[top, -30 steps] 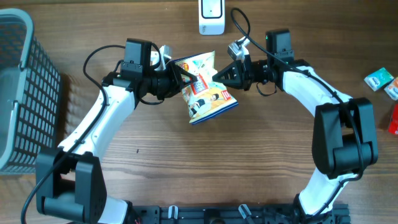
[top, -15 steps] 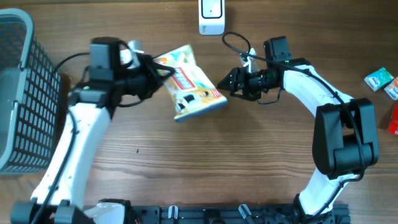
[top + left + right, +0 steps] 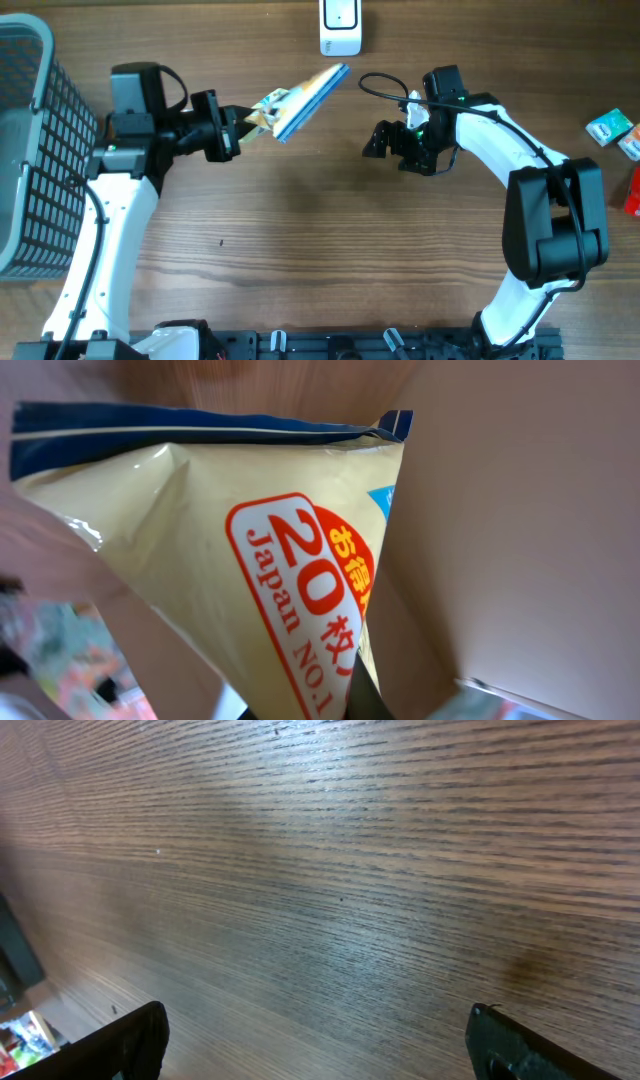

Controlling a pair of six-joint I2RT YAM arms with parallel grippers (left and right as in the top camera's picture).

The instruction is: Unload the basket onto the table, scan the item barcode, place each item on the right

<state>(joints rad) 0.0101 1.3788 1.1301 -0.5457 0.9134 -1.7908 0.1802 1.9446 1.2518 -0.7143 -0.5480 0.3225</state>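
While the left fingers are clamped tight on one corner of the bag, the bag is held edge-on above the table. It sits at upper centre of the frame, just below and left of the white scanner. The left wrist view shows its cream face with a red label reading "Japan No.1". The right fingers stand wide apart, holding nothing, right of centre and apart from the bag. A basket is at the left edge, and small packs are at the right edge.
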